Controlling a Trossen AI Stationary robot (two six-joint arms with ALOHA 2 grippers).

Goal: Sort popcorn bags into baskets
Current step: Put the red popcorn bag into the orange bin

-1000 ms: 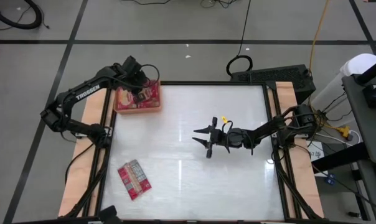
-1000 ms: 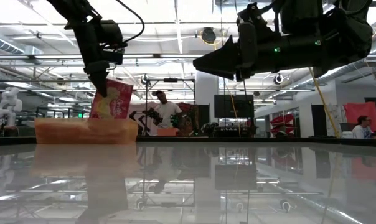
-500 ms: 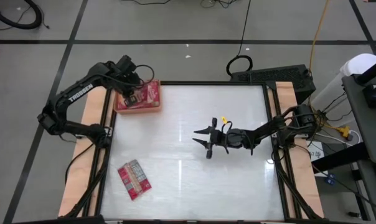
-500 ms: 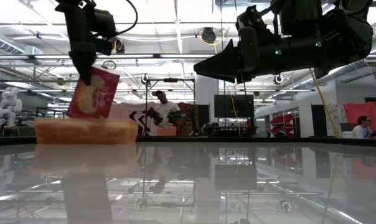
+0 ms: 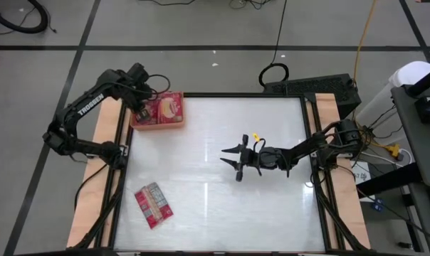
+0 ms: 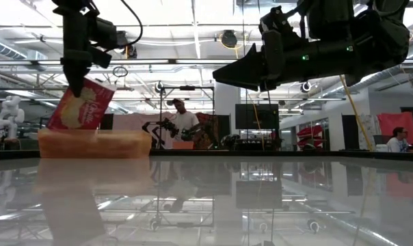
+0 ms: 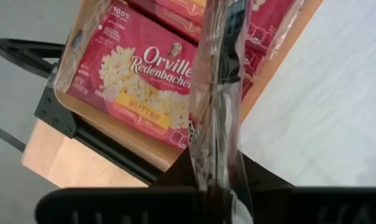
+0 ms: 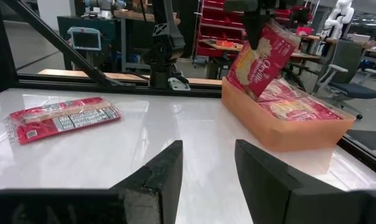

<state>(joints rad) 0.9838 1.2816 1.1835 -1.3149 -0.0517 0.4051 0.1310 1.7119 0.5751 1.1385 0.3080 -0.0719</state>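
- While the left gripper hung over the orange basket, its fingers were clamped on the top edge of a popcorn bag; bag tilted below the fingertips, lower end dipping into the basket
- More red popcorn bags lay flat in the basket beneath the held one; printed faces up
- Right gripper hovered mid-table above the white table; fingers apart, nothing between them
- One loose popcorn bag lay flat on the table, well apart from both grippers; label side up
- Person stood in the room beyond the table
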